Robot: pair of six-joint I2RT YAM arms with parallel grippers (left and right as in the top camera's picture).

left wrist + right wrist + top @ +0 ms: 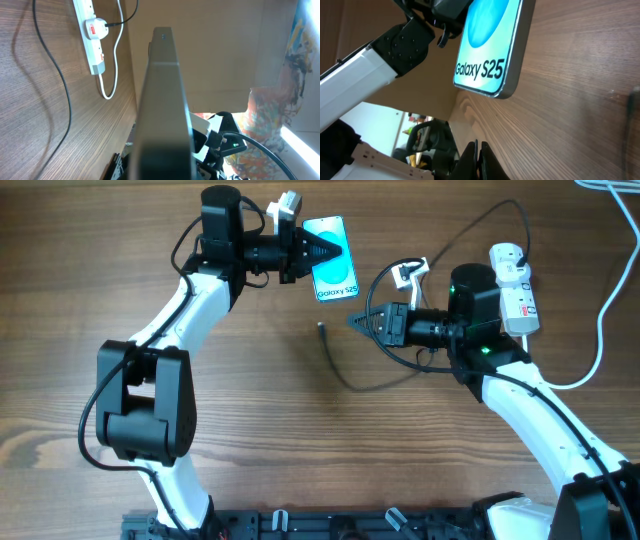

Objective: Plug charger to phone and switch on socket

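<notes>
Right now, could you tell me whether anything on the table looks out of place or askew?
The phone is not lying flat: the left gripper holds it by one long side, and it appears tilted up off the table. The charger lies loose, its plug tip unconnected. Nothing looks spilled or damaged.

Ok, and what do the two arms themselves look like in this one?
The left arm and right arm match: white links, bulky black joint housings, thin black cables looping alongside. The left gripper and right gripper are black wedges tapering to a point, each with a white camera bracket behind. A small green light glows on the right arm's black joint.
</notes>
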